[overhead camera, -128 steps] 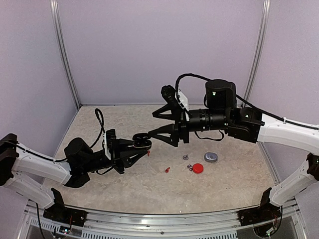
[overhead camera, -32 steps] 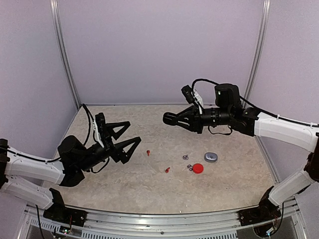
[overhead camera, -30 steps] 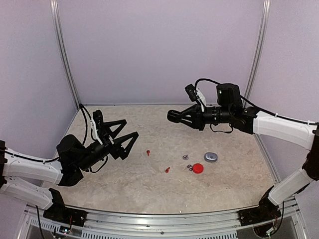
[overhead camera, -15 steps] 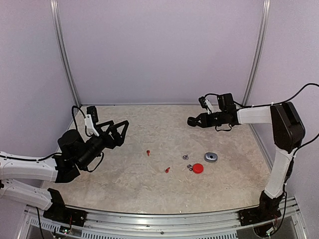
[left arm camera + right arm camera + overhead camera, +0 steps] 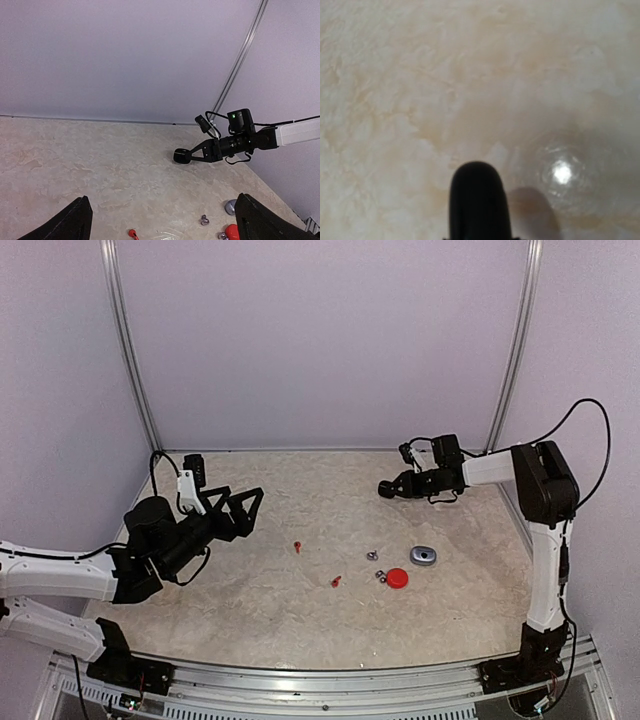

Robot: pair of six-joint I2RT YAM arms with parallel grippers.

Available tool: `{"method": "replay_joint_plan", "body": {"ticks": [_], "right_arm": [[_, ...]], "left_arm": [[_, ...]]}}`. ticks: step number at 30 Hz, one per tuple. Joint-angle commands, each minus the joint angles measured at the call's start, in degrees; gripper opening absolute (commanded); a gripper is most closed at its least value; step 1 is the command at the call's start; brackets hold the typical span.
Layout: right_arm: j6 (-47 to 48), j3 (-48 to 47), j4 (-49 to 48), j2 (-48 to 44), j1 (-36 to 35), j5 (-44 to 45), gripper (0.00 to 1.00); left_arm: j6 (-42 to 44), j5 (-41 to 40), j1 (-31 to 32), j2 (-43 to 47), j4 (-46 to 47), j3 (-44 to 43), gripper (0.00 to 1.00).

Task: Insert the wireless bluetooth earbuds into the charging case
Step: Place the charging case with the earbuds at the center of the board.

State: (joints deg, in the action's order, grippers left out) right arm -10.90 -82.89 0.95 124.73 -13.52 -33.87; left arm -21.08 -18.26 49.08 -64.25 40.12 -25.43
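Here, the left gripper (image 5: 248, 510) hangs spread wide, with nothing between its black, triangular fingers. The right gripper (image 5: 392, 488) is drawn tight on a black case (image 5: 180, 156), a smooth rounded lump at its tips, held low over the worktop (image 5: 250, 600). The worktop is a mottled beige, stone-patterned surface with a faint sheen.

The earbuds lie loose on it between the two grippers, nearer the arm bases than the right gripper. A red earbud (image 5: 297, 545) lies closest to the left gripper, and a second red earbud (image 5: 336, 582) lies further towards the right gripper's side. Past them are a silver-grey earbud (image 5: 372, 556) and its silver-grey twin (image 5: 381, 575), both tiny glinting beads. Just beside the twin sits a flat round red case (image 5: 397, 578), and near it an oval grey case (image 5: 423, 556), both under the right gripper's reach. Whether either is open cannot be told.
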Motion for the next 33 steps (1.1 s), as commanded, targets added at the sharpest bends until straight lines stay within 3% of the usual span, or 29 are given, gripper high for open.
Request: {"method": "replay_joint_plan", "body": {"ticks": [1,8,14,23,33], "right_arm": [[-0.42,-3.02,0.65,2.49,1.05,-1.33,0.14],[0.37,-5.51,2.15,5.35,2.05,-1.68,0.25],[0.50,-5.94,2.92,5.66,2.43,-0.43,0.41],[2.75,-6.49,6.14,-0.62,2.83,5.82,0.59],[5.06,4.06,6.19,-15.48,0.33,6.09,0.62]], "left_arm": [[1.71,0.04,-0.39,-0.76,-1.19,-1.67,0.99],[2.22,0.34,-0.39,-2.18,-1.09,-2.76,0.99],[2.27,0.38,-0.30,-2.78,-3.21,-4.50,0.99],[2.10,0.09,-0.04,-2.31,-4.92,-5.09,0.99],[4.06,-0.09,1.60,-0.73,-5.61,-4.78,0.99]]}}
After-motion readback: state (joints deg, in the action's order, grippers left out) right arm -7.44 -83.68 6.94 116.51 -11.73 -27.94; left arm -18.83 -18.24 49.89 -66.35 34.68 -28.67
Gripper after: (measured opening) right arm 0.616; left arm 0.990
